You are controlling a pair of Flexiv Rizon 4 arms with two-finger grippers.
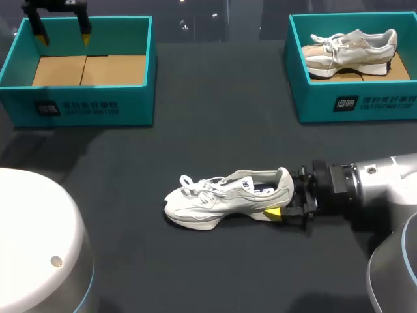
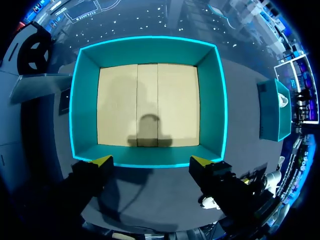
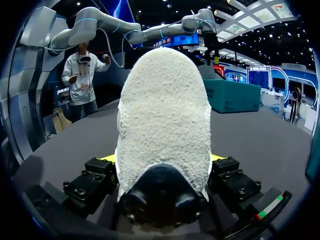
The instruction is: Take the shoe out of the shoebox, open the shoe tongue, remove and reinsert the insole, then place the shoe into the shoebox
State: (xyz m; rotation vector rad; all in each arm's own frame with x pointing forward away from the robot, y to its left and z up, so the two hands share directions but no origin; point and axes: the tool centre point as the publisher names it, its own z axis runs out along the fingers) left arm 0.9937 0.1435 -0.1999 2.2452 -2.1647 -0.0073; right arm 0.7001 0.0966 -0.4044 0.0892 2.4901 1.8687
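While the right end effector [image 1: 283, 201] is clamped on the heel of the shoe [image 1: 221, 199] sitting mid-counter [image 1: 215, 130], the left end effector [image 1: 63, 37] hangs spread open over the empty shoebox [image 1: 85, 104]. The other box [image 1: 365, 101], holding a second shoe [image 1: 352, 51], is well apart.

— What is being logged besides the work items?
— A dark table [image 1: 215, 117] is being noted. At its far right, a second teal box [image 1: 313, 98] is being carried on it.
— Contents?
— A spare pale sneaker [image 1: 352, 49] is being held inside, its toe being pointed toward the table's middle.
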